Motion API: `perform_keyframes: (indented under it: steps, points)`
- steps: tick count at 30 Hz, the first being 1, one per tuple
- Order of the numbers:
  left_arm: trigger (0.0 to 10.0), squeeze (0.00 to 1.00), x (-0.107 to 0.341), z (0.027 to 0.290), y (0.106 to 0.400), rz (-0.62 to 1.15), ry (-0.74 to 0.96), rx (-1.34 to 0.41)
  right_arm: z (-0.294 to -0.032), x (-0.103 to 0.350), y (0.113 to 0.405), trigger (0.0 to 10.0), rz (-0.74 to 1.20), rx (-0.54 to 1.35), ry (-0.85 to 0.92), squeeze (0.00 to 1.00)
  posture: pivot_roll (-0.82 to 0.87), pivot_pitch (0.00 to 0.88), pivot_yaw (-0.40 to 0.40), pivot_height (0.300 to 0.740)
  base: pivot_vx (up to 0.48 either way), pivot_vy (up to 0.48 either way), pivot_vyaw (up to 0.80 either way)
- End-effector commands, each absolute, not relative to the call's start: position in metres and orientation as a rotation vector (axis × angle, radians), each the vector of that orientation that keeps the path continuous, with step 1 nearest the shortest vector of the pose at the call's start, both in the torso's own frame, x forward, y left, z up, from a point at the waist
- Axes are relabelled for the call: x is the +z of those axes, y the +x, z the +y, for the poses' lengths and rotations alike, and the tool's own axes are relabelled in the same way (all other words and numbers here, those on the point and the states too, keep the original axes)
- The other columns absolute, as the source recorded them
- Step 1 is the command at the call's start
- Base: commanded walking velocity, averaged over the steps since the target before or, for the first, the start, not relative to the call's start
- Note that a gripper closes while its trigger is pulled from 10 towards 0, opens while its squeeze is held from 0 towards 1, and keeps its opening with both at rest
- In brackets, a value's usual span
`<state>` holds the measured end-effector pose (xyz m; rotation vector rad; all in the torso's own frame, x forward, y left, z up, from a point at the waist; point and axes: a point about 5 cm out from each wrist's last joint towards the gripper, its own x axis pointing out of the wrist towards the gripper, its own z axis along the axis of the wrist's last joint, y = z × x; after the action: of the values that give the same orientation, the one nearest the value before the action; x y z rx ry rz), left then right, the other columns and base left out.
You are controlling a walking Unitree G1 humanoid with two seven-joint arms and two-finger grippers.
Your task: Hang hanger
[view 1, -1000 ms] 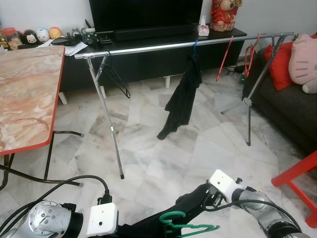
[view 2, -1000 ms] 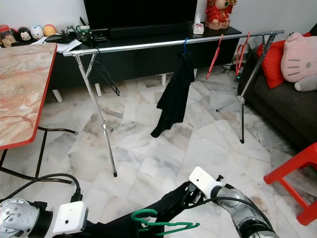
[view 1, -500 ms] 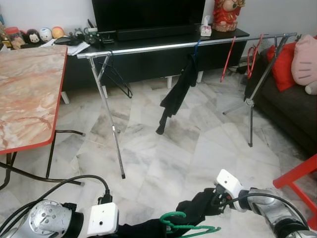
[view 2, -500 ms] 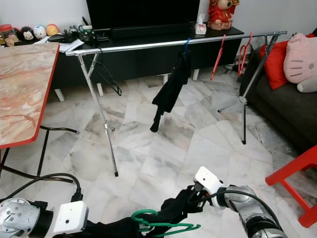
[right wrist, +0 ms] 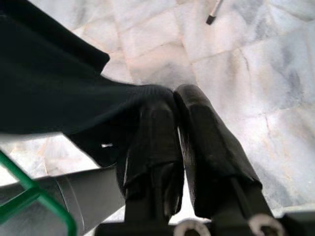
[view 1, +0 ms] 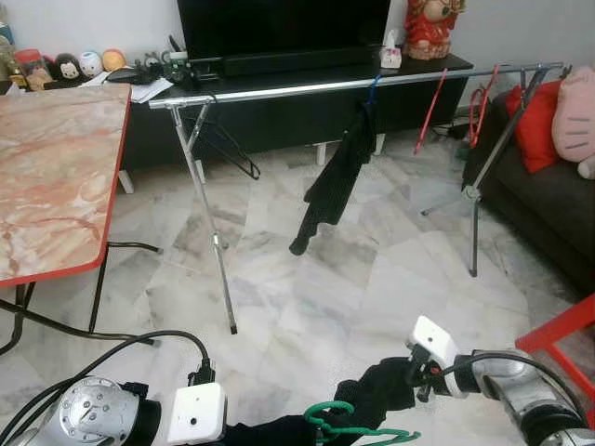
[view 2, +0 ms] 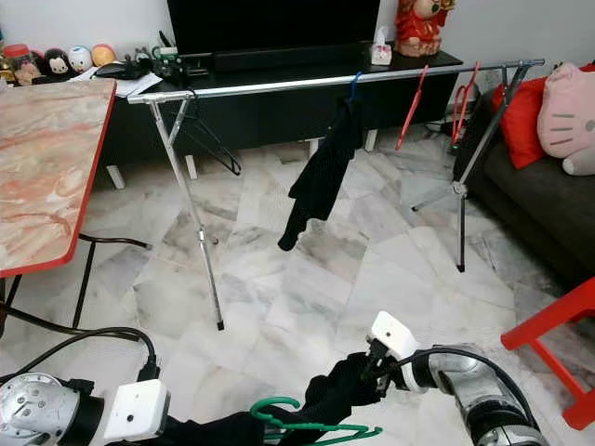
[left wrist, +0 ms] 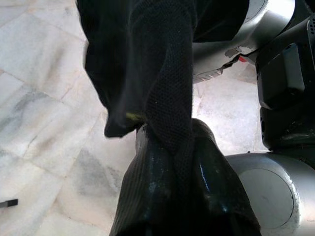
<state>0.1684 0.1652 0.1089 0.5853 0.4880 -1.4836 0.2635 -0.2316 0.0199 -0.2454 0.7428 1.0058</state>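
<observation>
A green hanger (view 1: 346, 429) lies low in front of me with a black garment (view 1: 376, 395) draped on it. My right gripper (view 1: 403, 381) is shut on one end of that garment, its fingertips (right wrist: 194, 105) pinching the black cloth. My left gripper (left wrist: 170, 145) is shut on the garment's other end, near the white wrist camera (view 1: 195, 413). Across the room stands a silver clothes rail (view 1: 297, 88). On it hang a dark garment (view 1: 335, 177) on a blue hanger, a black hanger (view 1: 228, 149) and red hangers (view 1: 429, 110).
A marble-topped table with a red edge (view 1: 56, 158) stands at the left. A black TV bench (view 1: 307, 102) runs behind the rail. A dark sofa with cushions (view 1: 548, 167) is at the right, and a red stool (view 1: 567, 334) is near my right arm.
My right gripper has shifted slightly right and down with the cloth, which now bunches more. The dark garment on the rail swayed. The camera moved a little.
</observation>
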Motion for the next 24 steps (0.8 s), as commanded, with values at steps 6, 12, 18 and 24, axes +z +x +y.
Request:
perform_keyframes:
  steps: [6, 12, 18, 24]
  points:
    - [10.0, 0.00, 0.109, 0.165, 0.172, 0.481, 0.607, -1.480, -0.235, 0.030, 0.268, 10.0, 0.731, 1.030, -0.215, 1.00, -0.10, 0.000, -0.010, 0.740, 0.000, 0.000, 0.00]
    - [10.0, 0.00, 0.108, 0.164, 0.172, 0.480, 0.608, -1.478, -0.237, 0.032, 0.269, 10.0, 0.729, 1.040, -0.260, 1.00, -0.10, 0.000, -0.010, 0.740, 0.000, 0.000, 0.00]
    - [10.0, 0.00, 0.102, 0.162, 0.181, 0.457, 0.623, -1.407, -0.240, 0.053, 0.297, 10.0, 0.550, 0.814, -0.325, 0.00, -0.10, 0.000, -0.003, 0.740, 0.000, 0.000, 0.00]
    - [10.0, 0.00, 0.091, 0.159, 0.194, 0.418, 0.612, -1.292, -0.229, 0.076, 0.307, 10.0, 0.452, 0.929, -0.259, 1.00, -0.11, 0.000, 0.001, 0.740, 0.000, 0.000, 0.00]
